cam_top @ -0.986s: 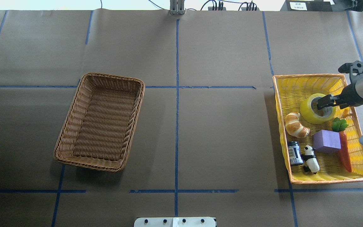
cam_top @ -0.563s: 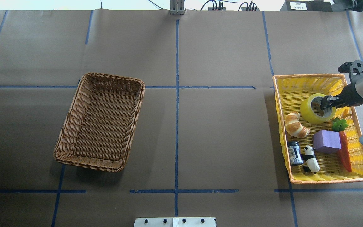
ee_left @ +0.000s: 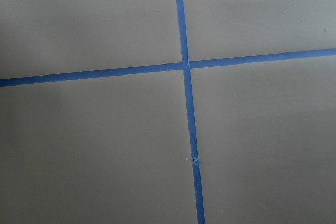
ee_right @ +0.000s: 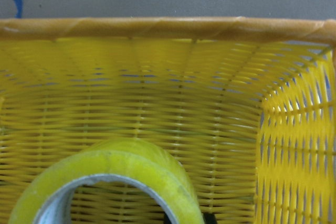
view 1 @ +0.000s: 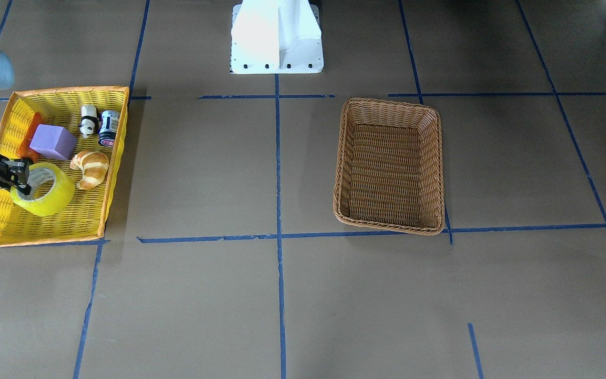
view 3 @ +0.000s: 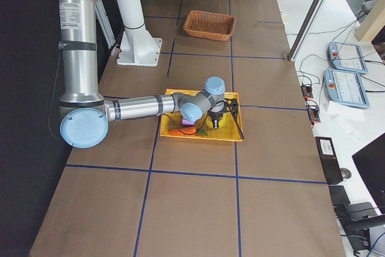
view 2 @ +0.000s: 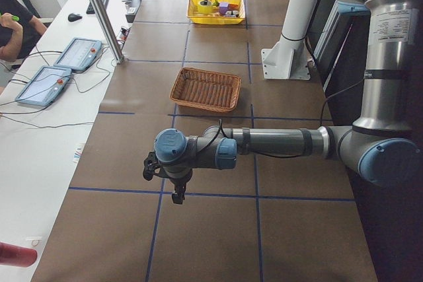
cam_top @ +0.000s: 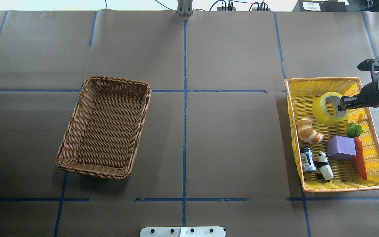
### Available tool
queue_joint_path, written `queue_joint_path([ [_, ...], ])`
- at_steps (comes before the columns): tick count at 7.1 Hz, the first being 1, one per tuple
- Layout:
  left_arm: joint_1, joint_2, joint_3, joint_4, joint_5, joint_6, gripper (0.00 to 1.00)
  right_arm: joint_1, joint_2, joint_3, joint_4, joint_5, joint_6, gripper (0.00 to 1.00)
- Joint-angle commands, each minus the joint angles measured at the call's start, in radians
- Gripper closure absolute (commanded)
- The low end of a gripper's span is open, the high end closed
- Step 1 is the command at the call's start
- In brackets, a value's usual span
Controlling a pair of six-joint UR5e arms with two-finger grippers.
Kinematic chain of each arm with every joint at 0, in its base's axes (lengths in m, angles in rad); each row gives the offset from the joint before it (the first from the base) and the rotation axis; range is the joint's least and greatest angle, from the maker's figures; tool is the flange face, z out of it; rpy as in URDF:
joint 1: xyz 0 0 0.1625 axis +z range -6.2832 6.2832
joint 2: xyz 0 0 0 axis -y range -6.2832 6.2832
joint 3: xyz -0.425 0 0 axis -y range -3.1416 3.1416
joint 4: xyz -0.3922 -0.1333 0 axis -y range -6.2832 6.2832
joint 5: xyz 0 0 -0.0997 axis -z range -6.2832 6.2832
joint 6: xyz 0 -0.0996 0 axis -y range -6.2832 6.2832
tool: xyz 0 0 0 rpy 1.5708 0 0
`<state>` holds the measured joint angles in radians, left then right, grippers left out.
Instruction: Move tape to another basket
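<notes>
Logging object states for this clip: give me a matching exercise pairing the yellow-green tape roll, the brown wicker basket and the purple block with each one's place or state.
Things: 1. translucent yellow-green tape roll; 2. brown woven wicker basket; 3. purple cube block.
States: A. empty, standing on the table; B. beside the orange toy carrot in the yellow woven tray; C. pinched at its wall by the right hand.
Pairs: 1-C; 2-A; 3-B.

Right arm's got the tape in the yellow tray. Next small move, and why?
Probably a short straight lift. The right end effector seems to grip the tape by its wall, and the roll hangs tilted, low inside the yellow tray, with the croissant and purple block close by. Clearing the rim should avoid a snag before crossing to the brown basket.
</notes>
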<state>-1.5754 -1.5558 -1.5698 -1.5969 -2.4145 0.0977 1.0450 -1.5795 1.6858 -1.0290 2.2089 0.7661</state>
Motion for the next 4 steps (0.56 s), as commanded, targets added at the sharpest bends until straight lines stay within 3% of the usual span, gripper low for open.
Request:
queue_joint_path([
  [1, 0.000, 0.000, -0.001, 0.000, 0.000, -0.001, 0.00, 0.072, 0.004, 0.061, 0.000, 0.089, 0.007, 1.00],
  [4, 0.020, -0.007, -0.012, -0.072, 0.002, -0.012, 0.00, 0.075, 0.082, 0.086, 0.004, 0.202, 0.173, 1.00],
])
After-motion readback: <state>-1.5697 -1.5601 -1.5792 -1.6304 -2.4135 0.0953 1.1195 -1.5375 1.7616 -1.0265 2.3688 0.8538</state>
